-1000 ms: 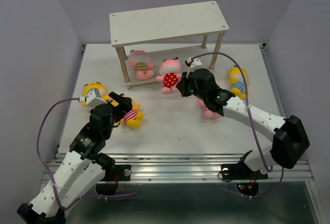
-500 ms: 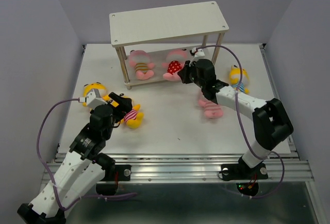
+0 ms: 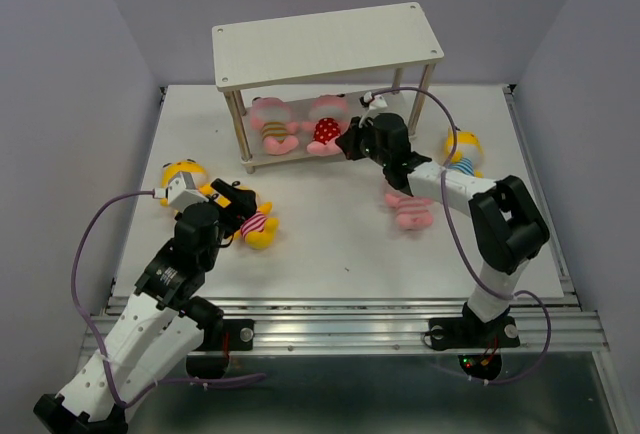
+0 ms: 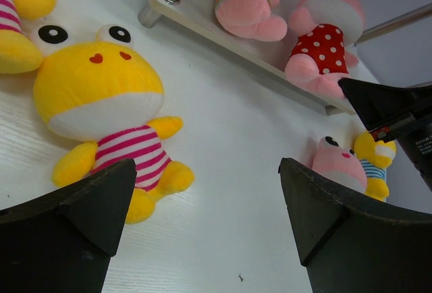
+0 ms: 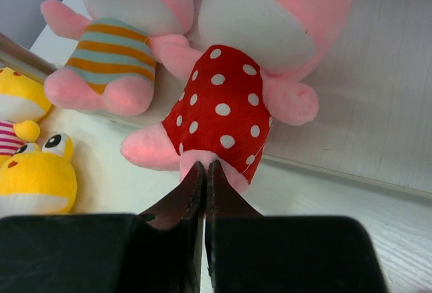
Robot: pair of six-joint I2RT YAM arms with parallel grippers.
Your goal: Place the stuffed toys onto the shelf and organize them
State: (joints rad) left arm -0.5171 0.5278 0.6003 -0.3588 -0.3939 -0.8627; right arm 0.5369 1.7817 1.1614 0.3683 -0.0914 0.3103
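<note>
The pale two-tier shelf point(image 3: 325, 44) stands at the back. On its lower board lie a pink toy with a yellow-striped body point(image 3: 270, 126) point(image 5: 118, 36) and a pink toy with a red dotted body point(image 3: 325, 130) point(image 5: 226, 104). My right gripper point(image 3: 346, 144) point(image 5: 205, 166) is shut, its tips pinching that dotted toy's foot at the board's front edge. A yellow pink-striped toy point(image 3: 256, 224) point(image 4: 101, 97) lies just ahead of my open left gripper point(image 3: 236, 204) point(image 4: 209, 198), which holds nothing. Another yellow toy point(image 3: 183, 175) lies left of it.
A pink striped toy point(image 3: 408, 206) lies under the right forearm, and a yellow blue-striped toy point(image 3: 462, 154) lies right of the shelf. Thin shelf legs point(image 3: 238, 132) stand beside the toys. Purple walls close in the white table point(image 3: 330, 244).
My right gripper has moved back and left with the red dotted toy, bringing it from in front of the shelf onto the lower board. The left arm has stayed still.
</note>
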